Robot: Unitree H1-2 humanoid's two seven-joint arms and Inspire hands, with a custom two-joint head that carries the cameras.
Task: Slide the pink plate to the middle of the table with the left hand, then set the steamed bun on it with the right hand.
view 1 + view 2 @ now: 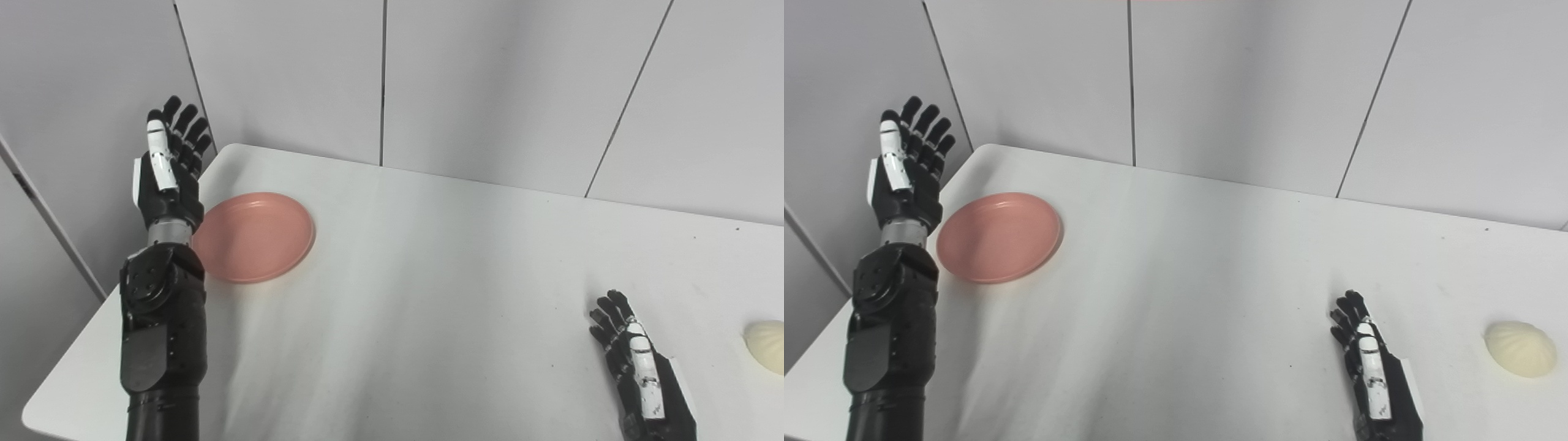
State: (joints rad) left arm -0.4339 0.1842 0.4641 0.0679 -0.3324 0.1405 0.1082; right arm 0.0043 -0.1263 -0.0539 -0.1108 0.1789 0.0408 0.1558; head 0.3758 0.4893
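The round pink plastic plate (998, 237) is seen near the far left corner of the white table (1176, 294), holding nothing, just right of the raised left hand (906, 174), whose fingers (928, 131) are spread. The pale steamed bun (1520, 348), cut off in the left eye view, is shown whole in the right eye view, apart from the open right hand (1372, 367).

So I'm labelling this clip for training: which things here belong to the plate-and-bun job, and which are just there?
Part of the job:
round pink plastic plate, near the table's left edge
pale cream pleated steamed bun, far right
left hand, open, raised beside the plate
right hand, open, low over the table

Just there:
white table
grey panelled wall
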